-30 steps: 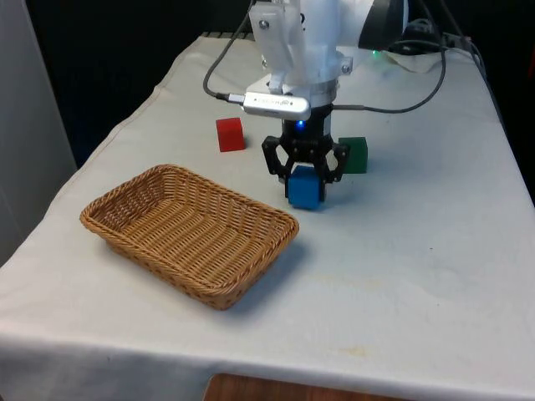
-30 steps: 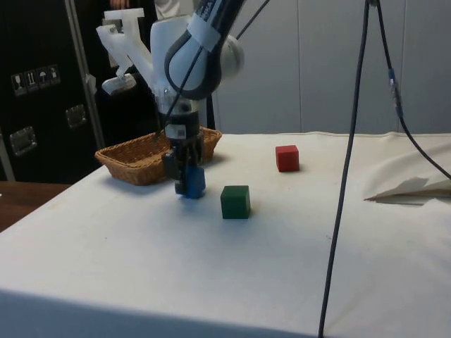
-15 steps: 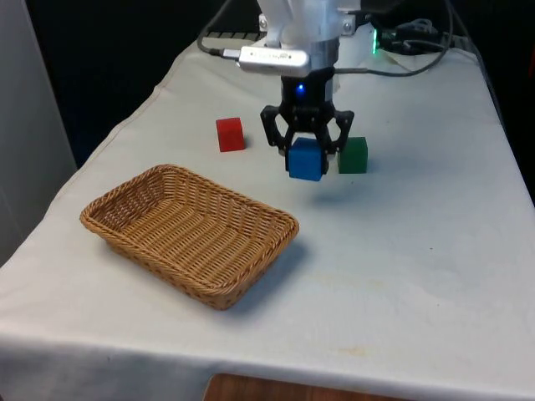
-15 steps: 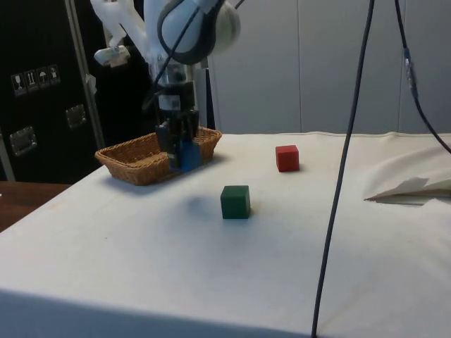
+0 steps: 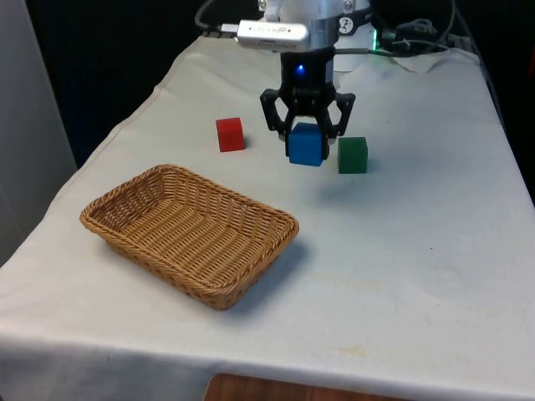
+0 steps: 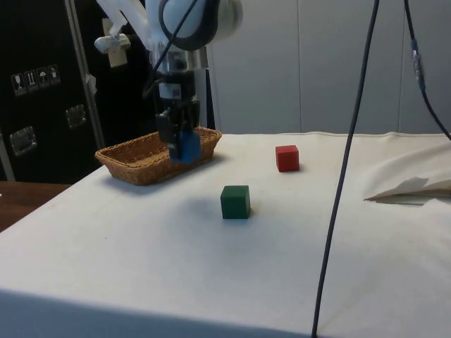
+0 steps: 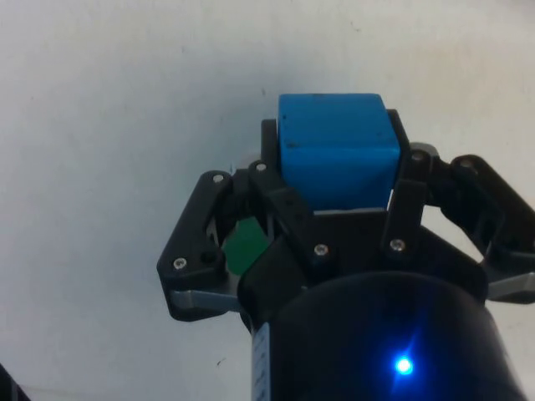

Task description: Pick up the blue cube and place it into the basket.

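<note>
Blue cube (image 5: 305, 144), red cube (image 5: 230, 134), green cube (image 5: 353, 154), tan basket (image 5: 125, 199).

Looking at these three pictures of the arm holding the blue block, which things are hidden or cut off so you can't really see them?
- Blue cube: in the side view the gripper covers part of it.
- Basket: in the side view its inside is hidden behind its near wall.
- Green cube: in the wrist view a sliver shows past the gripper's fingers.
- Robot arm: cut off by the front view's top edge.

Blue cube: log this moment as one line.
pincer: shut on blue cube | cube: lifted off cloth | basket: empty | phase: carry
</note>
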You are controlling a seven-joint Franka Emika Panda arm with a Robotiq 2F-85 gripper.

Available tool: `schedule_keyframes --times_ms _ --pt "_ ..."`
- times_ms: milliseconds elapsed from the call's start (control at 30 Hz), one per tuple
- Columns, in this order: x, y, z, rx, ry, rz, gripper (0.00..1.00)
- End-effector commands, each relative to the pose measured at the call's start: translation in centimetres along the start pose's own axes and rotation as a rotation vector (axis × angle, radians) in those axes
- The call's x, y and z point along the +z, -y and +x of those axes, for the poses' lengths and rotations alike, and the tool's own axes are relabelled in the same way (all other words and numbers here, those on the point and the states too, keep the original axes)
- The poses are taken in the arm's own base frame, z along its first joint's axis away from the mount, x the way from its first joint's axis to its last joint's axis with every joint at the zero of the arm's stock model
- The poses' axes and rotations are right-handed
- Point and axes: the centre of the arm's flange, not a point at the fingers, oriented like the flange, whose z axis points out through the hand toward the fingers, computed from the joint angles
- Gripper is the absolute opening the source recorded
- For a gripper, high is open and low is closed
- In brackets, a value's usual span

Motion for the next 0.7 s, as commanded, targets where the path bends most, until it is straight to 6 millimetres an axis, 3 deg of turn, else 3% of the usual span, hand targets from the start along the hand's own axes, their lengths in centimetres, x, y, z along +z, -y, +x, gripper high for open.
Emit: schedule_keyframes --times_ms 0,233,667 --pt "-0.3 0.0 0.0 0.000 -0.003 0.001 0.05" --pt "-2.8 -0.2 -0.7 0.003 -0.013 0.012 0.05" --pt "-3.0 -0.5 -0.4 0.007 -0.011 0.008 0.05"
